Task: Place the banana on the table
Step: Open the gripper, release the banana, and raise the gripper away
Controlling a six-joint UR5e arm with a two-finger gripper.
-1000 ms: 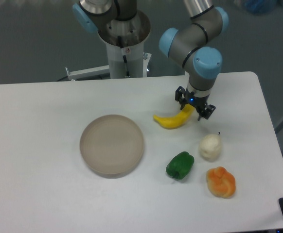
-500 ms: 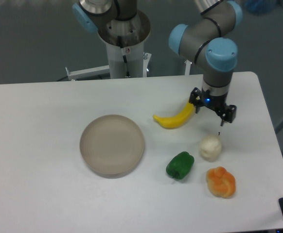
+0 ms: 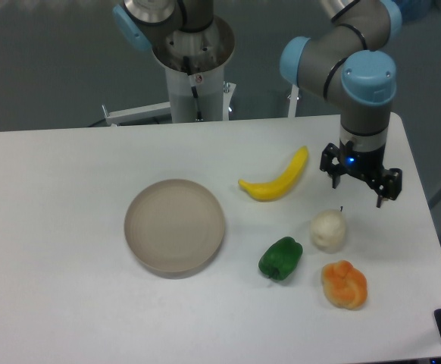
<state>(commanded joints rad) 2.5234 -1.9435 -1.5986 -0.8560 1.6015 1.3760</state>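
Observation:
The yellow banana (image 3: 278, 179) lies flat on the white table (image 3: 69, 189), just right of the round beige plate (image 3: 175, 225). My gripper (image 3: 359, 185) hangs above the table to the right of the banana's upper tip, clear of it. Its two black fingers are spread apart with nothing between them, so it is open. It stands above and to the right of the white pear-like fruit (image 3: 328, 230).
A green pepper (image 3: 280, 258) and a lumpy orange fruit (image 3: 345, 284) lie in front of the banana. The arm's base column (image 3: 194, 68) rises behind the table's far edge. The right table edge runs close beside the gripper.
The gripper has opened wider and moved right and up, away from the banana. The banana stays where it lay on the table.

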